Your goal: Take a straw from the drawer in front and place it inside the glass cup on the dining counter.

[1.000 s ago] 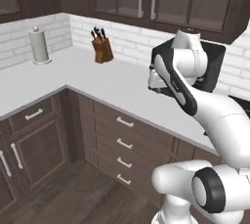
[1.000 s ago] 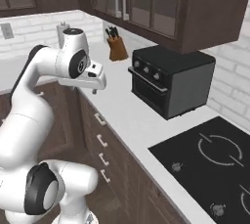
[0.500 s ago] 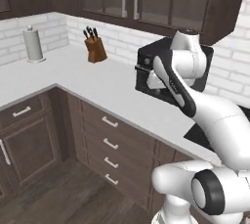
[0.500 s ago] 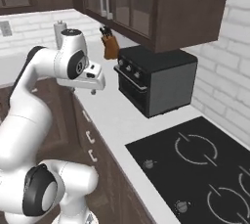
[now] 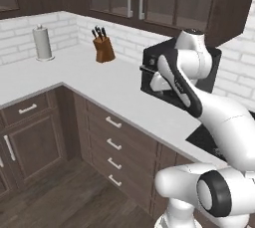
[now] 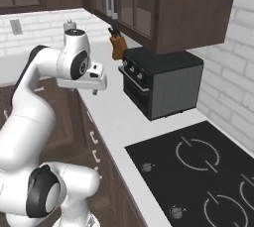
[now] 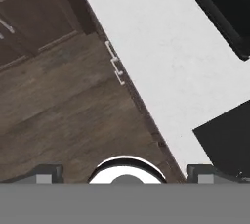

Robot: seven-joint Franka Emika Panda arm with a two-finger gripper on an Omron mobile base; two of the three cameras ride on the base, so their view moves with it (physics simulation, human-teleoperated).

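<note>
Left base view: I see 4 stacked dark-brown wooden drawers [image 5: 113, 150], a brown knife block [image 5: 103, 50], a paper-towel roll [image 5: 43, 44]. Right base view adds a glossy black cooktop [image 6: 206, 169]. Hand view: fingertips [image 7: 47, 173] wide apart, holding nothing, over plank floor.

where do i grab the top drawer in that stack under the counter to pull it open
Take the short silver bar handle on the front of the top drawer. Come straight at the face from the floor side, one finger above the bar and one below. The bar runs level and stands off the flat front, the only part that offers a hold.
</note>
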